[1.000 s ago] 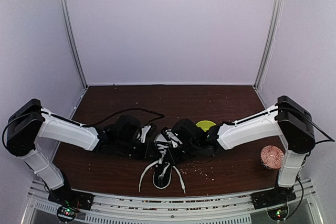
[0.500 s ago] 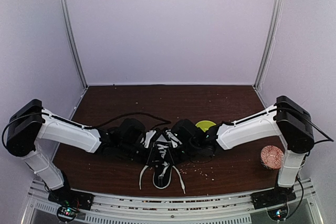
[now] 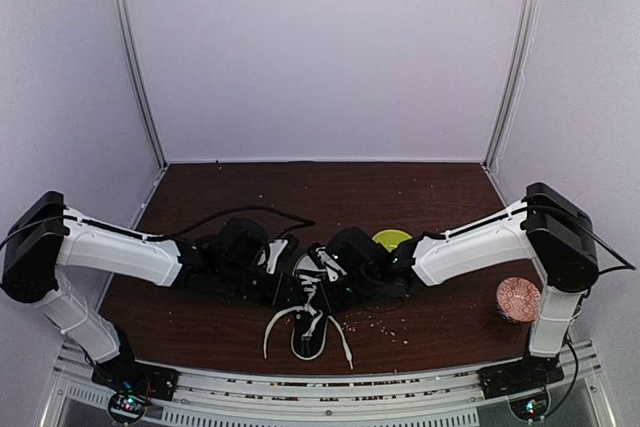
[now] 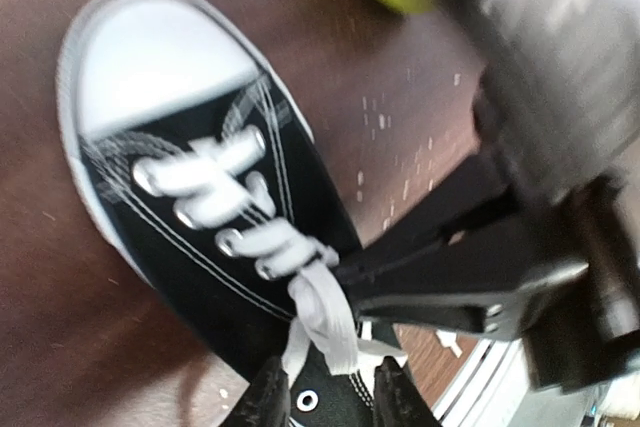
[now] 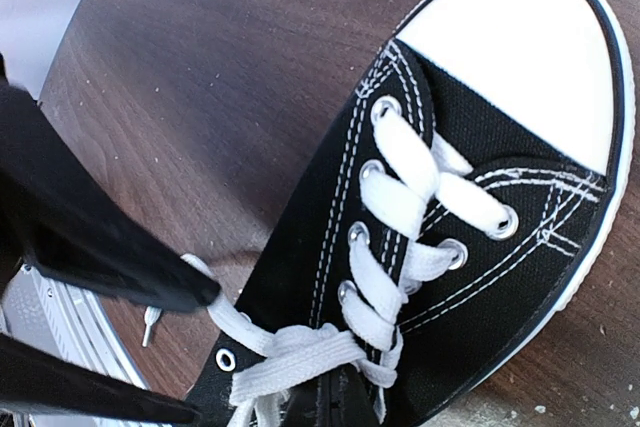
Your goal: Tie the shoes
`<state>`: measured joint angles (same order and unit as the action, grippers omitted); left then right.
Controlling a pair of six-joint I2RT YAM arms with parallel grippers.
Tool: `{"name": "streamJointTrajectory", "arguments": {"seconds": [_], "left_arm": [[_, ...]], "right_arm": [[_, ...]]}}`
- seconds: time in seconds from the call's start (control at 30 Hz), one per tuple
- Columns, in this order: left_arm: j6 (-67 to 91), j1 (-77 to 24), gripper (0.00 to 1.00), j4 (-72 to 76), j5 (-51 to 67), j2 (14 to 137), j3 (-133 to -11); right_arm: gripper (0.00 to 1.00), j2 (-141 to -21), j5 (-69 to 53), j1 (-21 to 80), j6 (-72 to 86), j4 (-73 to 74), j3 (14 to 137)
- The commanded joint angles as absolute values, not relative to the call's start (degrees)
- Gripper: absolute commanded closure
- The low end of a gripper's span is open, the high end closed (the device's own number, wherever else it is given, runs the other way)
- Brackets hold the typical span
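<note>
My right jaws are pinched almost shut on the white laces (image 4: 322, 319) at the throat of the sneaker (image 3: 307, 337). My left jaws stand partly open with a lace strand running between them; I cannot tell whether they touch it. The sneaker lies on the desk (image 3: 430, 197) between both, its long axis running twelve to six, toe at twelve o'clock.
</note>
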<state>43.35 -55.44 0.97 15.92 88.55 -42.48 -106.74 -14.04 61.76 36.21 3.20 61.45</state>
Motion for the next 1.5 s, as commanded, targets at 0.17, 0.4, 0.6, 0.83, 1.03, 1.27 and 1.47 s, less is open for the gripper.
{"name": "streamJointTrajectory", "arguments": {"seconds": [0.17,0.4,0.6,0.83,1.03,1.27,1.47], "left_arm": [[47.25,-53.61,0.67,4.23,14.55,88.93,-43.67],[48.01,-53.53,0.72,6.00,16.15,92.29,-44.61],[48.11,-53.53,0.73,6.53,16.97,93.59,-44.95],[47.94,-53.53,0.73,7.50,17.98,94.07,-45.04],[48.16,-53.53,0.72,8.15,18.43,94.53,-45.02],[48.52,-53.48,0.72,9.33,18.37,93.71,-44.48],[48.66,-53.53,0.69,10.13,18.78,93.92,-44.30]], "right_arm": [[1.00,-106.88,-12.30,61.70,35.66,3.07,60.38],[1.00,-106.79,-12.31,61.72,35.61,2.99,60.22],[1.00,-106.85,-12.39,61.77,35.51,2.90,60.28],[1.00,-106.96,-12.53,61.71,35.57,3.02,60.34],[1.00,-107.08,-12.65,61.71,35.56,3.06,60.36],[1.00,-107.22,-12.74,61.73,35.48,3.22,60.47],[1.00,-107.34,-12.88,61.75,35.42,3.33,60.55]]}}
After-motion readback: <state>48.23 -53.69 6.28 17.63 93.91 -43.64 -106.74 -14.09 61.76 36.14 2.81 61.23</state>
